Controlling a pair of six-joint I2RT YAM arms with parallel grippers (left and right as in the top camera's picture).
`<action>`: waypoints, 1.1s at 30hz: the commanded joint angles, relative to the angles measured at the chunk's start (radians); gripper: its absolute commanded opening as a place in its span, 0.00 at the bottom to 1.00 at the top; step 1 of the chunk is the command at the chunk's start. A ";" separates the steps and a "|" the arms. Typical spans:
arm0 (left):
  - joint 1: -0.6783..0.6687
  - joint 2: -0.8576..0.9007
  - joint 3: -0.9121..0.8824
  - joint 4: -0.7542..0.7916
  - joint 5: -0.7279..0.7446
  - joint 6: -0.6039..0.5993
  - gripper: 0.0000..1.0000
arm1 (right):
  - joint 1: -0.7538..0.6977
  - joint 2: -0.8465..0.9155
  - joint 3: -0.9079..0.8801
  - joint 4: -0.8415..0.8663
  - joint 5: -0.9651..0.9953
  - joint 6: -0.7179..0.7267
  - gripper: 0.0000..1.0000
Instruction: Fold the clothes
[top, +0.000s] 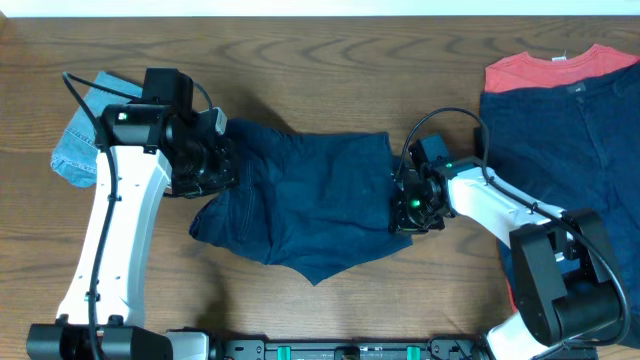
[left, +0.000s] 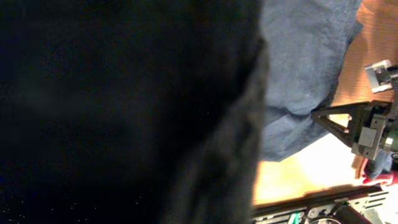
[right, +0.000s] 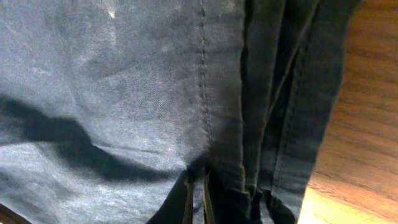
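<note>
A dark navy garment (top: 305, 200) lies spread and crumpled across the middle of the wooden table. My left gripper (top: 210, 165) is at its left edge and shut on the cloth; in the left wrist view dark fabric (left: 124, 112) fills the left two-thirds of the frame and hides the fingers. My right gripper (top: 410, 208) is at the garment's right edge. In the right wrist view its fingers (right: 198, 199) are pinched close together on a fold of the navy cloth (right: 155, 93) beside bunched hems.
A light blue denim item (top: 78, 145) lies at the far left. A dark navy garment (top: 570, 120) lies over a red shirt (top: 560, 68) at the right. Bare wood shows along the back and at the front left.
</note>
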 joint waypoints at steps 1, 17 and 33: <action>-0.006 -0.002 0.040 0.000 0.027 -0.021 0.06 | 0.010 0.028 -0.042 0.001 0.042 0.034 0.07; -0.397 0.026 0.043 0.277 -0.119 -0.353 0.06 | 0.010 0.028 -0.044 -0.005 0.042 0.033 0.07; -0.650 0.304 0.042 0.559 -0.045 -0.428 0.06 | 0.010 0.028 -0.044 -0.014 0.042 0.033 0.06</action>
